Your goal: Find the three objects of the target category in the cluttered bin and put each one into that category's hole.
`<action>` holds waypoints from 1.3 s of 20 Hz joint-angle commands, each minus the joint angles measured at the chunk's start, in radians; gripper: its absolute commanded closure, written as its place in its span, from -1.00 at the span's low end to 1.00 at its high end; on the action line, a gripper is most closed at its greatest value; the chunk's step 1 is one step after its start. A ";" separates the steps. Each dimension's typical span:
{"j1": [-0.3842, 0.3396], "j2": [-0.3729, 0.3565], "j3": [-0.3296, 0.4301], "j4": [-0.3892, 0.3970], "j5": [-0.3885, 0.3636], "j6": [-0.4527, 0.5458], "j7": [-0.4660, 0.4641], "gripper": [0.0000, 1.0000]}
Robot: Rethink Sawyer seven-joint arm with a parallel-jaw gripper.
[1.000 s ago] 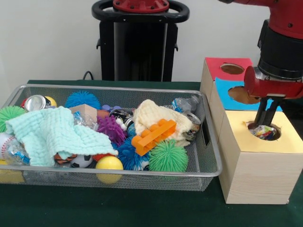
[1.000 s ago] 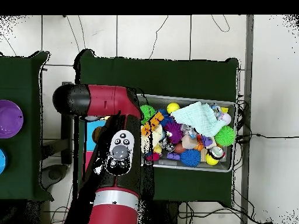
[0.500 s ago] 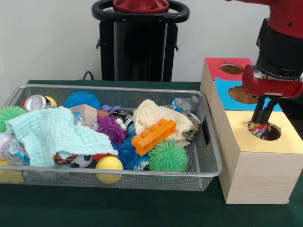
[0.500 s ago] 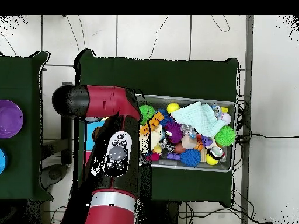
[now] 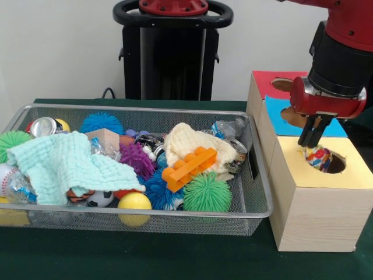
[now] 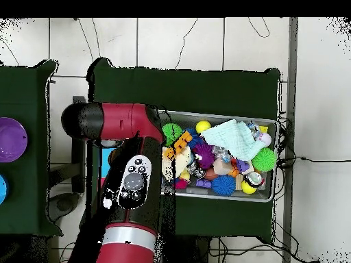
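1. Holding its height since the earlier frame, the gripper (image 5: 312, 140) is now hanging just above the yellow box's (image 5: 317, 201) hole (image 5: 324, 160).
2. Its fingers are sitting pressed together, gripping nothing.
3. Crumpled colourful trash (image 5: 318, 157) is lying inside that hole, apart from the fingers.
4. Left of the boxes, the wire bin (image 5: 256, 201) is holding balls, cans, cloths and an orange block (image 5: 189, 168).
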 commanded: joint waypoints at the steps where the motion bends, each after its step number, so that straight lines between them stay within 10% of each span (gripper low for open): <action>1: -0.013 0.016 0.038 0.044 -0.050 0.096 0.102 1.00; 11: -0.054 0.037 0.175 0.089 0.005 -0.215 0.098 1.00; 26: -0.068 0.050 0.170 0.104 -0.019 -0.159 0.104 1.00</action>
